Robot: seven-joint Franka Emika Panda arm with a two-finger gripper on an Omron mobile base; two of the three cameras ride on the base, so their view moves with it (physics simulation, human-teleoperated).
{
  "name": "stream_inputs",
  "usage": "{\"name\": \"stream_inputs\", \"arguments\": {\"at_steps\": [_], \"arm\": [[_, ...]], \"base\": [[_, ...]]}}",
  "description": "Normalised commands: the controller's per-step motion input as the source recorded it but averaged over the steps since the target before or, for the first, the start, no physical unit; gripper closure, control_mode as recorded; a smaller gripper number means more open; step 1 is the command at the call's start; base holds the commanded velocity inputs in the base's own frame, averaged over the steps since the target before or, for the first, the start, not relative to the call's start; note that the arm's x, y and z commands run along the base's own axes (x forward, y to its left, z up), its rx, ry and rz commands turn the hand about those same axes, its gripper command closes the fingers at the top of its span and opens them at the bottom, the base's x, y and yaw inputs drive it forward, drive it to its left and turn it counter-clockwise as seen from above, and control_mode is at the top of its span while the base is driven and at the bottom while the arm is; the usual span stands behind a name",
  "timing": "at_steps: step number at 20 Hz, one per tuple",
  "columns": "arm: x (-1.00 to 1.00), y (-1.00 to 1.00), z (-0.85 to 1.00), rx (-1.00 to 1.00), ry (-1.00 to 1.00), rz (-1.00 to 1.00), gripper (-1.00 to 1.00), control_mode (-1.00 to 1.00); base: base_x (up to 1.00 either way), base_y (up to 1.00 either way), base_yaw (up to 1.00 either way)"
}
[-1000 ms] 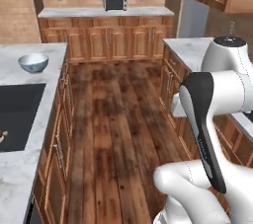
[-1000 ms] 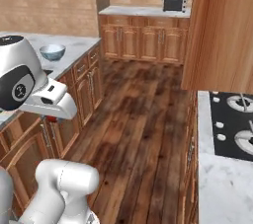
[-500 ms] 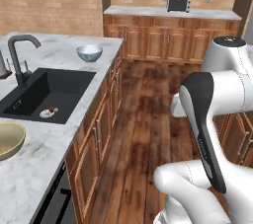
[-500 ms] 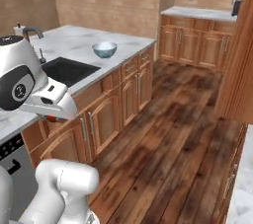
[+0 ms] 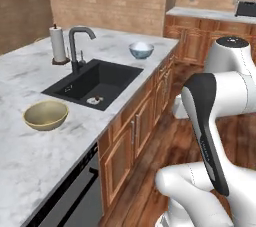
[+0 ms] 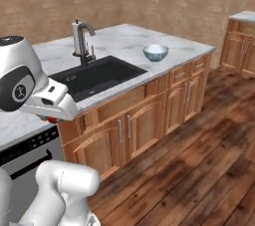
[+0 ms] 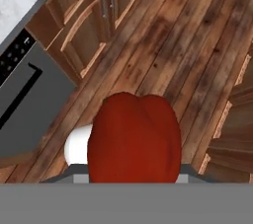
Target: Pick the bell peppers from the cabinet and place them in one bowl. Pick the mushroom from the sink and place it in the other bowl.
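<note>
Filling the lower middle of the hand view, a glossy red pepper (image 7: 133, 139) sits right at the gripper, high above the plank floor (image 7: 197, 35); the fingers are hidden behind it, so it looks clamped between them, though the contact itself cannot be seen. In the right base view a sliver of red shows under the white hand (image 6: 50, 101), which hangs beside the counter's front edge, above the dishwasher (image 6: 27, 153).

On the marble counter (image 5: 30, 166) a yellow-cream bowl (image 5: 46, 115) stands empty, near the front edge and just left of the sink (image 5: 95, 82). Inside the black basin a small pale thing, probably the mushroom (image 5: 93, 101), lies near the drain by the front wall. A dark arched faucet (image 5: 77, 46) rises behind the basin, with a paper towel roll (image 5: 58, 44) just beside it. Farther along the counter, close to the sink, stands a second bowl, pale blue (image 5: 141, 49). Brown wooden cupboard doors (image 6: 144, 120) run below the counter
</note>
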Motion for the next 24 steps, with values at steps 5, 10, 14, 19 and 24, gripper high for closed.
{"name": "stream_inputs", "arguments": {"at_steps": [5,10,14,19,24], "arm": [[0.00,0.00,0.00,0.00,0.00,0.00,1.00,1.00],[0.00,0.00,0.00,0.00,0.00,0.00,1.00,1.00],[0.00,0.00,0.00,0.00,0.00,0.00,1.00,1.00],[0.00,0.00,0.00,0.00,0.00,0.00,1.00,1.00],[0.00,0.00,0.00,0.00,0.00,0.00,1.00,1.00]], "base": [[0.09,0.12,0.47],[0.12,0.11,0.49],[0.12,0.10,0.49],[0.26,0.05,0.48],[0.62,-0.11,0.35]]}}
